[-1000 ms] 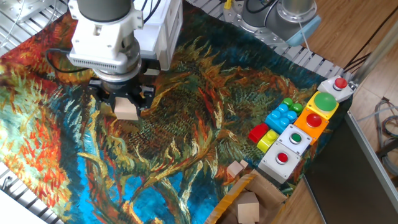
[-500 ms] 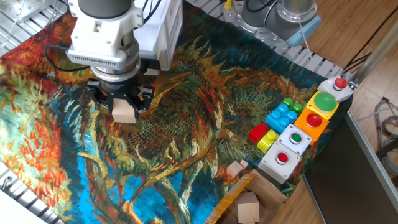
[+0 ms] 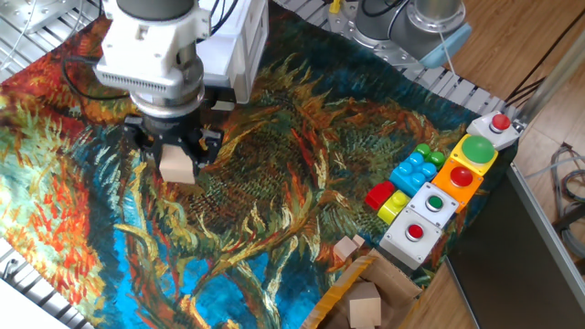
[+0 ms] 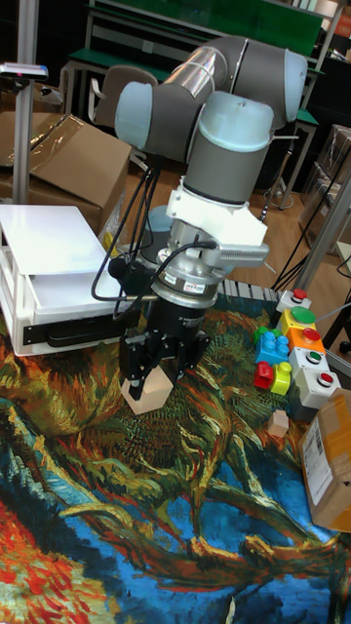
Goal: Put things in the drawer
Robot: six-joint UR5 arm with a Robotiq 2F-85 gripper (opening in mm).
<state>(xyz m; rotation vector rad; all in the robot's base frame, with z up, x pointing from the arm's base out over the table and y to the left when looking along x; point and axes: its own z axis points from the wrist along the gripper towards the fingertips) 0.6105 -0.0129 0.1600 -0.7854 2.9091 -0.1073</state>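
My gripper (image 3: 176, 161) (image 4: 152, 378) is shut on a pale-wood cube (image 3: 178, 168) (image 4: 147, 389), which it holds tilted well above the painted cloth. The white cabinet (image 3: 239, 46) (image 4: 47, 255) stands right behind it, at the left in the tall view. The cabinet's dark drawer (image 4: 68, 331) shows as a low strip along its bottom, left of the held cube. The arm hides the drawer in the fixed view. A second pale cube (image 3: 345, 249) (image 4: 279, 422) lies on the cloth near the cardboard box.
A brown cardboard box (image 3: 393, 279) (image 4: 328, 458) at the cloth's near right edge holds another wood cube (image 3: 364, 306). Coloured toy bricks (image 3: 409, 174) (image 4: 268, 353) lie beside a row of button boxes (image 3: 446, 190) (image 4: 308, 351) on the right.
The gripper has shifted slightly to the left with the cube still held. Nothing else has moved.
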